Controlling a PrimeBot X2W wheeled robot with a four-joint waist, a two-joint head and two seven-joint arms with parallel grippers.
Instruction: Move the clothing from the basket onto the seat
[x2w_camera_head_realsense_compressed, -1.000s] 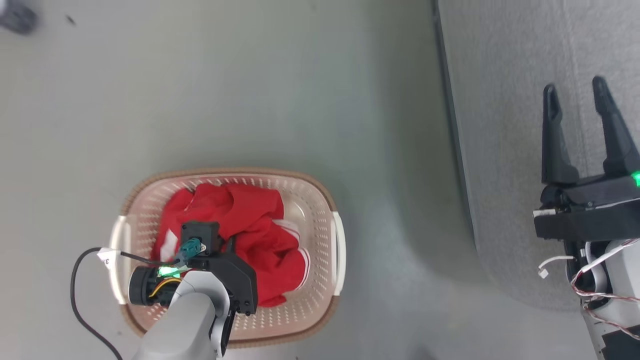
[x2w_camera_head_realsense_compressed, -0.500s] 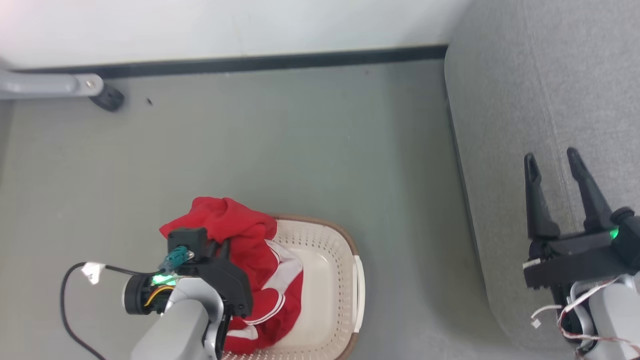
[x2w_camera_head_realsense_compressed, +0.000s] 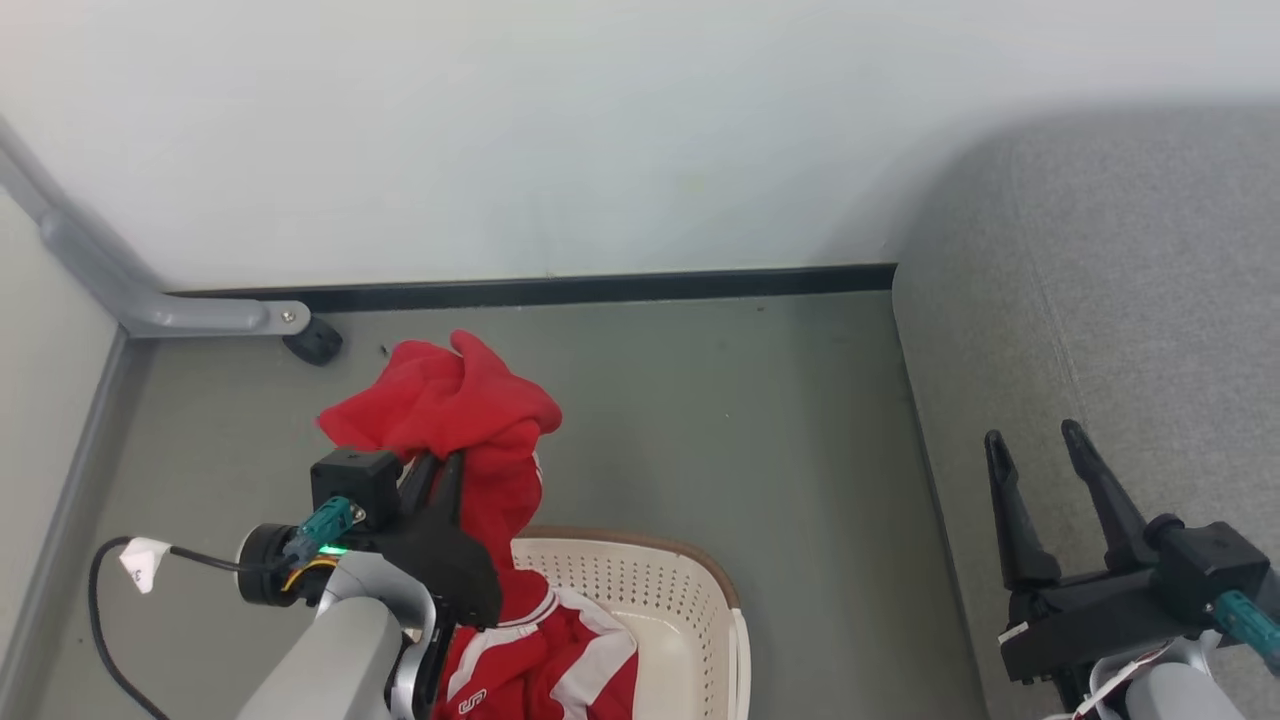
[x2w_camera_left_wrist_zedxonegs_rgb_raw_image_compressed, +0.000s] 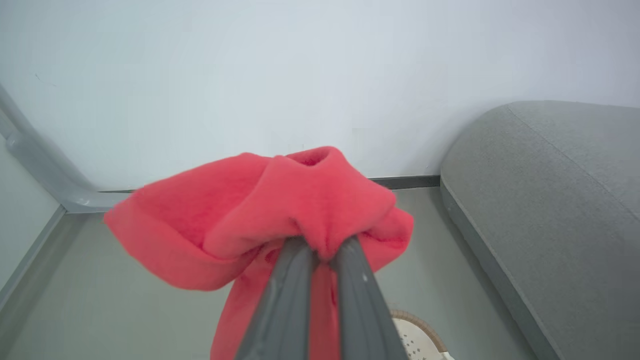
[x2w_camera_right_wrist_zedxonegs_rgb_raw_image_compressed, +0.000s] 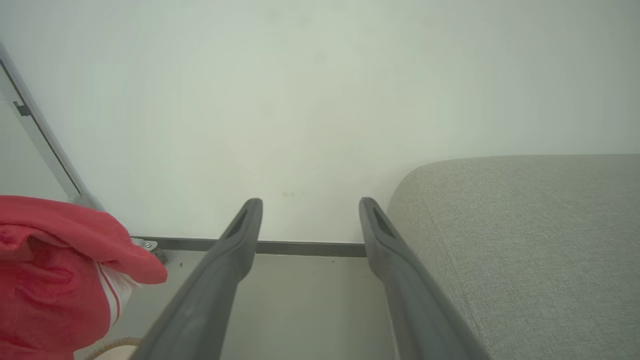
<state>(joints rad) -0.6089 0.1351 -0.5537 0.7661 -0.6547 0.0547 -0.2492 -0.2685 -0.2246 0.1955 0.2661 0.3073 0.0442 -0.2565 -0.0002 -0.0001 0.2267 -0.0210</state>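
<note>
Clothing, place: the clothing (x2w_camera_head_realsense_compressed: 450, 400) hangs from the left gripper (x2w_camera_head_realsense_compressed: 440, 462) over the basket (x2w_camera_head_realsense_compressed: 650, 600); the striped lower part, with a small white logo, overlaps the basket's inside at the bottom of the head view; whether it rests on the basket floor cannot be told
Left gripper: jaws closed on a fold of the red fabric; a loose bunch bulges out past the tips in the left wrist view
Right gripper (x2w_camera_head_realsense_compressed: 1032, 433): jaws spread wide, holding nothing; it hovers over the near edge of the seat (x2w_camera_head_realsense_compressed: 1150, 300)
Seat: on the robot's right, well apart from the clothing, with bare floor (x2w_camera_head_realsense_compressed: 760, 430) between
Handling: soft, limp and probably light; likely to sag and swing when carried; not fragile; the fleecy face should give the jaws friction, though a thin pinch may let a layer slide out
Where to hold: a gathered fold near the top, as now; a second hold on the striped part would probably keep the tail off the basket rim
Long axis: close to vertical, from the pinch down to the basket; the bunched end points toward the wall (x2w_camera_head_realsense_compressed: 640, 130), the striped end downward
</note>
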